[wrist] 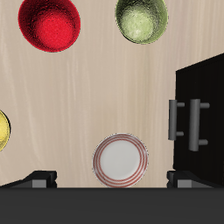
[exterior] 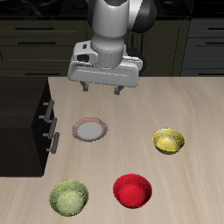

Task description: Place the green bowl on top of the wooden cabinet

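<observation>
The green bowl (exterior: 69,197) sits upright on the table near the front edge, beside the red bowl (exterior: 132,190). It also shows in the wrist view (wrist: 142,19). The wooden cabinet (exterior: 24,124), almost black with silver bar handles (exterior: 49,125), stands at the table's side; its front shows in the wrist view (wrist: 199,118). My gripper (exterior: 102,88) hangs open and empty above the table, behind the plate and well back from the green bowl. Its fingertips (wrist: 42,178) just show in the wrist view.
A white plate with a red rim (exterior: 90,130) lies below the gripper, next to the cabinet. A yellow bowl (exterior: 169,140) sits farther across the table. The red bowl also shows in the wrist view (wrist: 50,24).
</observation>
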Available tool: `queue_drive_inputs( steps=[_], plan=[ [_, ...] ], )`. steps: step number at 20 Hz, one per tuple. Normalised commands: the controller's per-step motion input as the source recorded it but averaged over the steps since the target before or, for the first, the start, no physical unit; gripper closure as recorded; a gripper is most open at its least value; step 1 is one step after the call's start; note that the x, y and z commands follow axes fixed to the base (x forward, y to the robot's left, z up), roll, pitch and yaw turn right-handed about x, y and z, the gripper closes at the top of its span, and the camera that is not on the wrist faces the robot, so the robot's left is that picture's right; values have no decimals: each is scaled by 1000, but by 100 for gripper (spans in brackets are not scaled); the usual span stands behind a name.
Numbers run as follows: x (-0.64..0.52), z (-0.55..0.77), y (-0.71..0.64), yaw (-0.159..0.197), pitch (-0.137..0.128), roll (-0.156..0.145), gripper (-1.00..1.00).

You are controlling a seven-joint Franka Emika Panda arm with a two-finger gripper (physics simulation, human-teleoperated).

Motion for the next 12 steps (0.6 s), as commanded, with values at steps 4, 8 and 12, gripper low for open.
queue_drive_inputs(
  steps=[4,8,12],
  plan=[
    [254,88,-49,-10,-5,-26,-100],
    [268,144,-51,-8,-4,24,-100],
    [255,147,-37,-25,-3,-1,-100]
  ],
)
